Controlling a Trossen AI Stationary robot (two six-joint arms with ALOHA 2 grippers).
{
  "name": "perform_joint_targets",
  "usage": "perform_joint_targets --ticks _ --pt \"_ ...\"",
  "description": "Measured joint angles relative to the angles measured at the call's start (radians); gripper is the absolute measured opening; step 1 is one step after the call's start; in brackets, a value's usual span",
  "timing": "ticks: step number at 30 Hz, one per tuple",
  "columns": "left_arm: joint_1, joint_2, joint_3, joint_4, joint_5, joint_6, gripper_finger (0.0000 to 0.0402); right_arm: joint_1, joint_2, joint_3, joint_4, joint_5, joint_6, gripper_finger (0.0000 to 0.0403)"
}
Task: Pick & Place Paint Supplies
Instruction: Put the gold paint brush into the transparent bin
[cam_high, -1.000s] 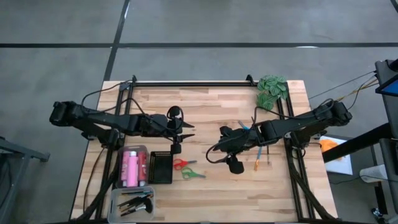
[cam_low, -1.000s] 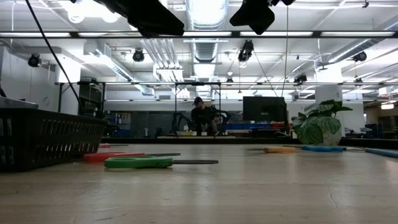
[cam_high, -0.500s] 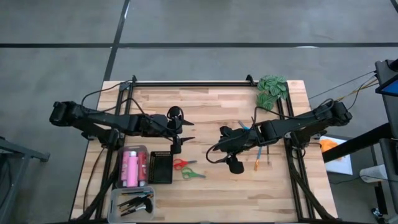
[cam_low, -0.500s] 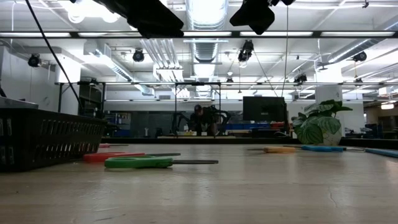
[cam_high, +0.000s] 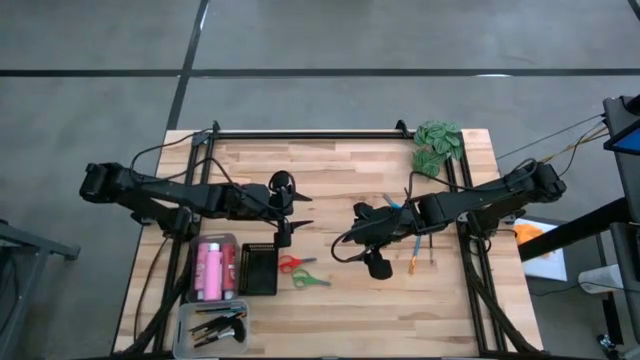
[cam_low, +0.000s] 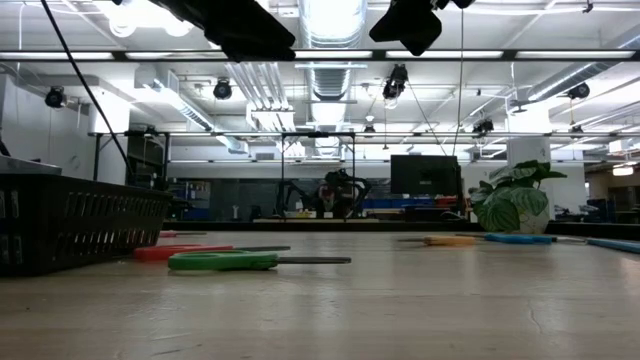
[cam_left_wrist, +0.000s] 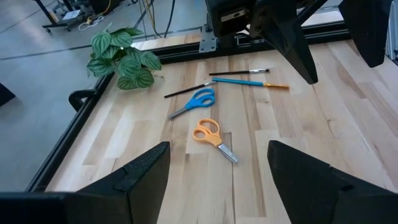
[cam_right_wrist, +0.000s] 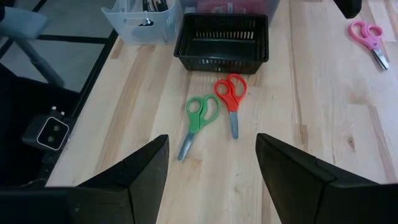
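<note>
Red scissors (cam_right_wrist: 231, 96) and green scissors (cam_right_wrist: 199, 118) lie flat on the wood next to a black basket (cam_right_wrist: 222, 34). Pink scissors (cam_right_wrist: 368, 34) lie farther toward the table's far side. Blue scissors (cam_left_wrist: 196, 101), orange scissors (cam_left_wrist: 211, 134) and thin brushes (cam_left_wrist: 249, 81) lie on the right half. My left gripper (cam_high: 305, 211) (cam_left_wrist: 217, 149) hangs open above mid-table and holds nothing. My right gripper (cam_high: 345, 235) (cam_right_wrist: 211, 140) faces it, open and holding nothing, above the red and green scissors.
A clear box of pink bottles (cam_high: 213, 270) stands left of the basket, and a clear bin of brushes (cam_high: 215, 325) sits at the near left. A green leafy plant (cam_high: 437, 145) stands at the far right corner. Black frame rails (cam_high: 300, 133) run along the table's edges.
</note>
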Motion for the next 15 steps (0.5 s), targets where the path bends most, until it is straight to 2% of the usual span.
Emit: perform_joint_targets --ticks 10,15 --pt "0.0 0.0 0.0 -0.062 0.0 0.0 0.0271 0.0 0.0 0.0 0.071 0.001 -0.023 0.0239" --pt "0.0 0.0 0.0 -0.058 0.0 0.001 0.0271 0.0 0.0 -0.002 0.081 -0.002 0.195 0.0239"
